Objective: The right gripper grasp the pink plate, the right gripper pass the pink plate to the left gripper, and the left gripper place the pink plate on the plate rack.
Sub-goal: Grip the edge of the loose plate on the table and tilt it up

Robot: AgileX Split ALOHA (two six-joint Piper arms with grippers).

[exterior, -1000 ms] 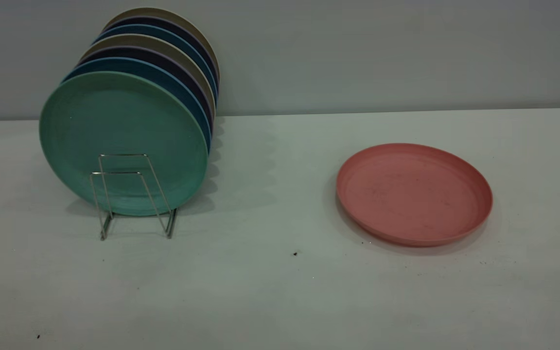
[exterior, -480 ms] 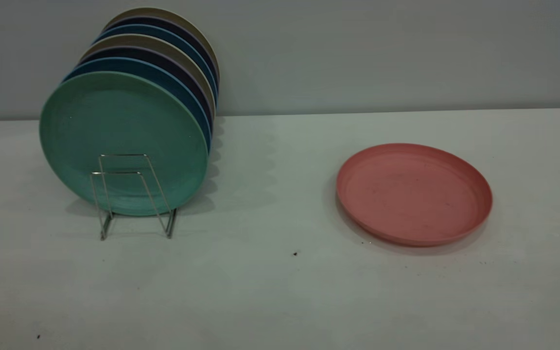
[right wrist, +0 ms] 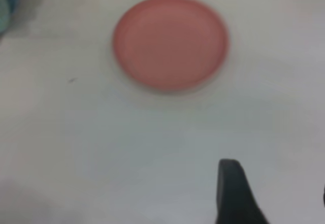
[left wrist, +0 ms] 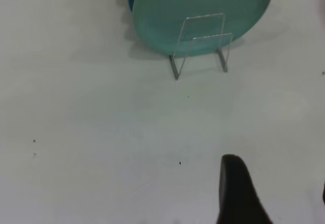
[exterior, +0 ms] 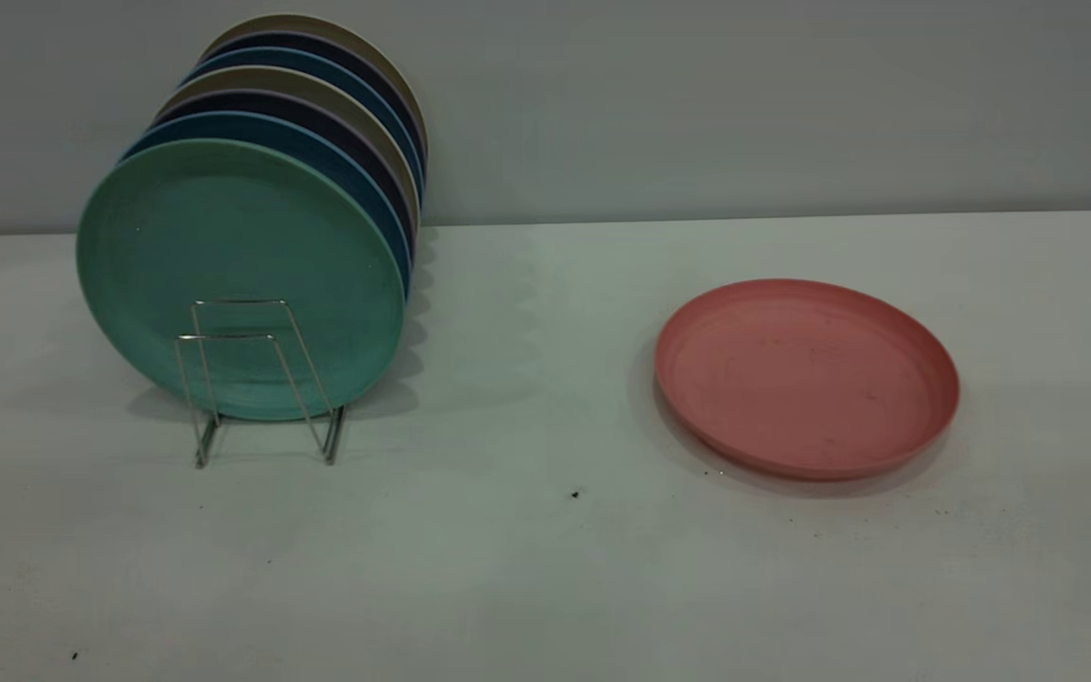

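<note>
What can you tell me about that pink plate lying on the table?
The pink plate is round and shallow, salmon-pink, with a low raised rim and a matte, plastic-looking surface that shows faint scuffs. It lies flat and right side up on the white table, off to the right, well apart from the plate rack and its standing plates. Nothing rests in it and nothing but the table touches it. The right wrist view also shows it whole, with one black finger of the right gripper's fingers far short of it.
</note>
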